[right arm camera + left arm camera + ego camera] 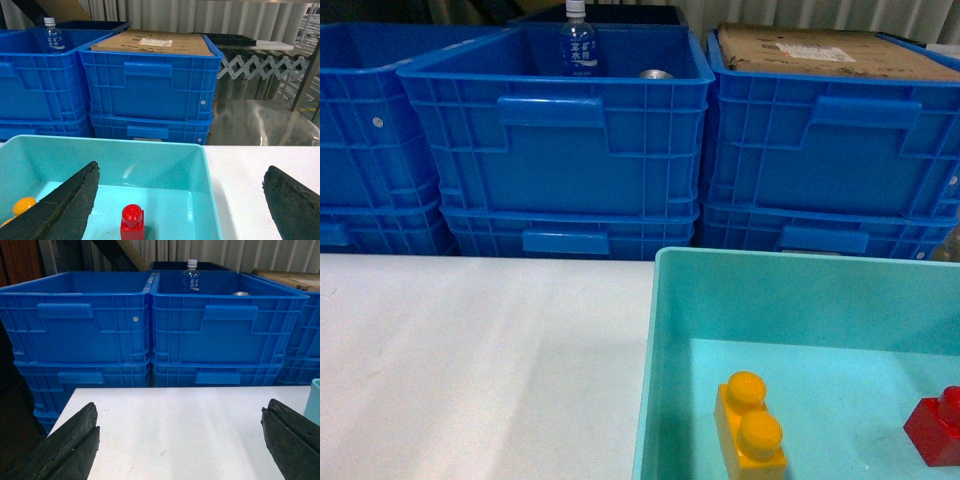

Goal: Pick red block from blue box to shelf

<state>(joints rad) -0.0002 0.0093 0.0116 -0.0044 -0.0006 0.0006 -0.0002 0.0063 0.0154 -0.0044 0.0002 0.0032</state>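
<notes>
The red block (132, 222) stands stud-up on the floor of the blue box (212, 185), right of its middle. In the head view the red block (938, 425) sits at the far right of the picture. My right gripper (180, 200) hangs open above the box's right half, and the block lies low between its fingers (65, 205), nearer the left one and untouched. My left gripper (180, 437) is open over the bare white table, holding nothing. I cannot make out the shelf in any view. Neither gripper shows in the head view.
A yellow two-stud brick (752, 425) lies in the same box. Stacked dark blue ribbed crates (560, 150) line the back of the white table (470, 370); one holds a water bottle (578, 40), another carries cardboard (820, 50). A metal scissor lattice (260, 65) stands far right.
</notes>
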